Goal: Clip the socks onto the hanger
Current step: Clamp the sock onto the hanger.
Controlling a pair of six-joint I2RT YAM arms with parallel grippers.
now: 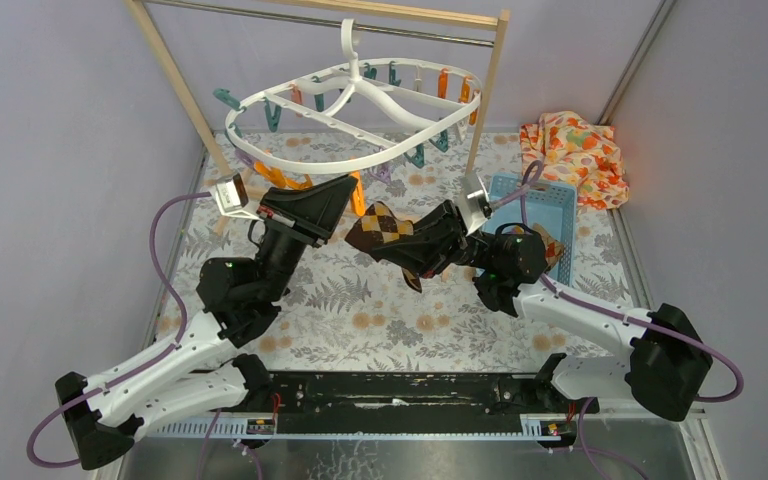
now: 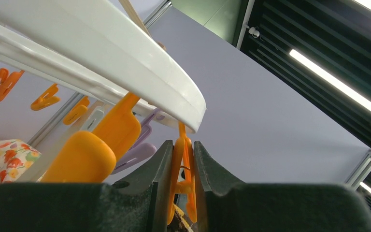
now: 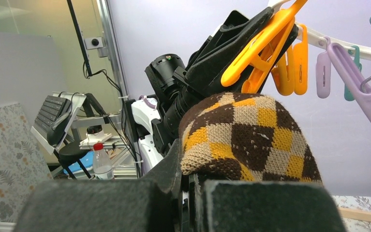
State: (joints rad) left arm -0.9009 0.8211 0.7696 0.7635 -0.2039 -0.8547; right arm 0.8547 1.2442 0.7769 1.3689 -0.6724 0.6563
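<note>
**Step in hand: bringing a sock to a peg.** The left gripper (image 1: 346,202) is drawn narrow on an orange peg (image 2: 182,174) that hangs from the near rim of the white hanger (image 1: 310,165). It pinches the peg's handles from both sides; whether the peg's mouth gapes cannot be told. The right gripper (image 3: 191,181) is closed on the brown checked sock (image 3: 251,130). The sock's free end stands up above that gripper's fingers, just below the peg and close beside the left gripper. The sock is thus held in the air between the two grippers, off the tabletop (image 1: 360,310). No sock looks clipped yet, so the task is judged to be at an early stage.

**Next move, as judged.** The right gripper should carry the sock's edge up into the peg's mouth. The left gripper should then ease off the handles so that the peg bites. The hanger hangs by its hook alone, so a push may swing the peg aside.

**Surroundings.** The tabletop bears a fern-and-flower print. Beyond the grippers stands a wooden rack (image 1: 182,90) carrying the hanger. On the outer side of the right gripper lie a blue basket (image 1: 535,190) and a floral cloth (image 1: 575,150). The walls (image 1: 60,150) are pale lilac, with strip lights (image 2: 338,92) overhead.
</note>
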